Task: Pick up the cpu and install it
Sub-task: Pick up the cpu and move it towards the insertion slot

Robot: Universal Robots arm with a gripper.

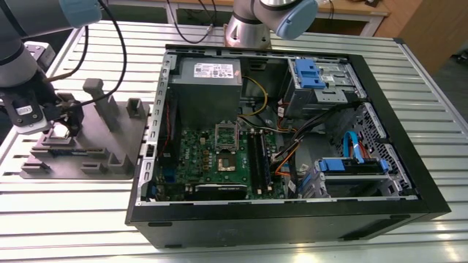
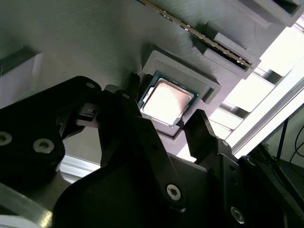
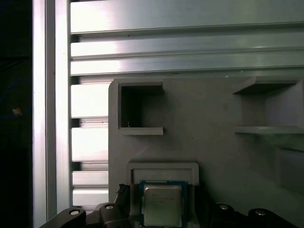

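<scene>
The gripper (image 2: 167, 96) hangs over the grey tray (image 2: 95, 42) with its black fingers (image 2: 202, 126) spread, one on each side of the cpu (image 2: 167, 104); I cannot tell whether they touch it. The cpu lies flat in a shallow, square raised pocket (image 2: 202, 78) near the tray's edge, its shiny silver lid up and a thin dark rim around it. The tray is matte plastic with upright blocks and boxy recesses, and it rests on a ribbed metal table (image 1: 73, 219). Beside the tray, on the exterior view's right, lies an open black computer case (image 1: 292, 224) holding a green motherboard (image 1: 194, 145).
</scene>
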